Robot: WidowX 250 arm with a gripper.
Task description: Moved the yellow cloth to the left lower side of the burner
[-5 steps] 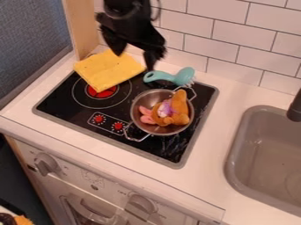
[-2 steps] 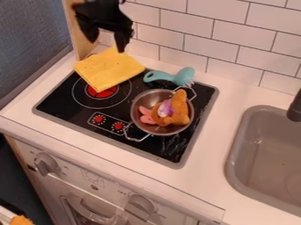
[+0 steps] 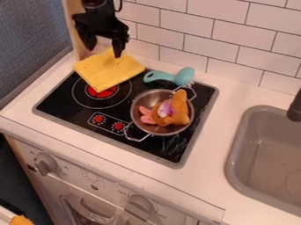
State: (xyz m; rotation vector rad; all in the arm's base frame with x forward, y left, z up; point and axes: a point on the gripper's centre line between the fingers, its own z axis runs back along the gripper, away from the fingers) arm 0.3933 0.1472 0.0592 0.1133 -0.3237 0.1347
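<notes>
Camera view: toy kitchen, seen at a slant from above.
Counter: white top (image 3: 211, 182), running from the left to the near right, around cooktop and sink.
Tiled wall: white tiles (image 3: 229, 57), dark joints, along the far side.
Cooktop: black panel (image 3: 64, 105) with a grey rim, set in the counter left of the sink.
Sink: grey basin (image 3: 234, 147) at the right.
Gripper: black gripper (image 3: 104, 52), far left, hanging over the far side of the yellow cloth; jaws apart. Right-hand tip overlaps the cloth in the view; cannot tell whether it touches.
Cloth: yellow cloth (image 3: 104, 75), lying at the cooktop's far left, partly on the counter, partly over the far side of the left burner.
Pan: metal pan (image 3: 145, 100), right part of cooktop, one handle to the near left, one to the far right.
Toy: orange plush (image 3: 181, 105) with pink and purple parts, inside the pan.
Utensil: teal tool (image 3: 176, 78), beyond the pan, just right of the cloth.
Burner: red centre (image 3: 103, 93), showing just nearside of the cloth.
</notes>
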